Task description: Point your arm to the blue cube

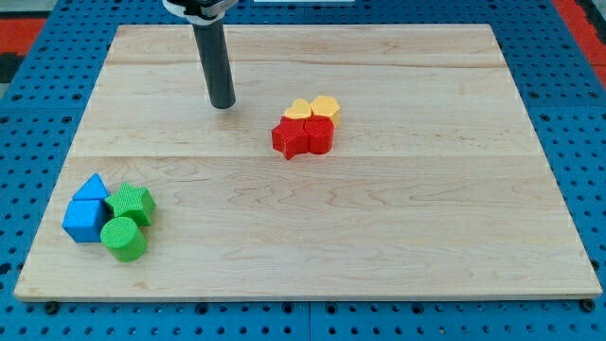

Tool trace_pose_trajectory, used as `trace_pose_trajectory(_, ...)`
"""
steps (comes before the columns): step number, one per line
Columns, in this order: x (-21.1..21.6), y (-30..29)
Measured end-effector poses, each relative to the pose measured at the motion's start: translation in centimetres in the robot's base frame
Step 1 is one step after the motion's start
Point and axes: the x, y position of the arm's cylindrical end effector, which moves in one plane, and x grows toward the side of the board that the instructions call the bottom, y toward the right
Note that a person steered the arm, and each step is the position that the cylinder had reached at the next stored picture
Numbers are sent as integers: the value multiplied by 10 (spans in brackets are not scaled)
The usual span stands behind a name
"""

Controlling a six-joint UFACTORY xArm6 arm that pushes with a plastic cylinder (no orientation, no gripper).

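Note:
The blue cube (85,220) sits near the board's lower left corner. A blue triangular block (93,187) touches it just above. A green star-like block (131,203) and a green cylinder (124,238) sit against its right side. My tip (222,104) rests on the board in the upper middle, far up and to the right of the blue cube. It touches no block.
A second cluster lies right of my tip: a red star-like block (289,139), a red block (318,135), and two yellow blocks (299,110) (325,107) above them. The wooden board (398,237) lies on a blue pegboard table.

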Motion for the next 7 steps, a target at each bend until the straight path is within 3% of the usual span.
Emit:
trace_pose_trajectory(1,0,-8)
trace_pose_trajectory(2,11,-61)
trace_pose_trajectory(3,44,-67)
trace_pose_trajectory(4,97,-62)
trace_pose_trajectory(6,184,21)
trace_pose_trajectory(7,228,29)
